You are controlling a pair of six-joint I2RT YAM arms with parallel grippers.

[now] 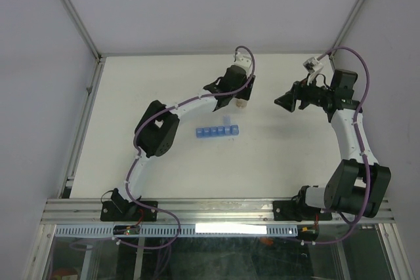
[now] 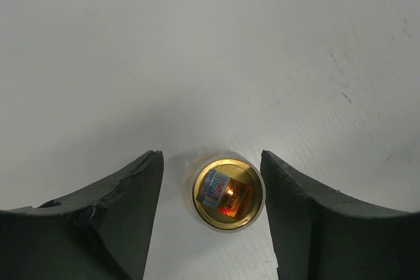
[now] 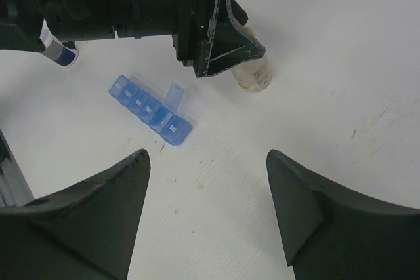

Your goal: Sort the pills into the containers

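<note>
Hovering over the white worktop (image 1: 164, 90), I take the containers (image 1: 217, 132) as my mark: a narrow blue strip of small square compartments lying flat. From my right wrist one lid (image 3: 174, 93) stands raised, on the second compartment from one end; the other lids look down.

My left claw (image 2: 211, 162) is on the far side of the strip, near its right end. It is lowered around the small clear bottle (image 2: 228, 193), which stands upright on the worktop. The jaws are apart. The bottle sits closer to one finger, with a plain gap at the other, so nothing is clamped.

The pills (image 3: 251, 82) show only as an orange-tan mass low in that bottle; I cannot make out single ones. I cannot tell whether any lie in the strip.

My right claw (image 3: 207, 162) hangs well off to the right of the strip, jaws spread wide and holding nothing.
</note>
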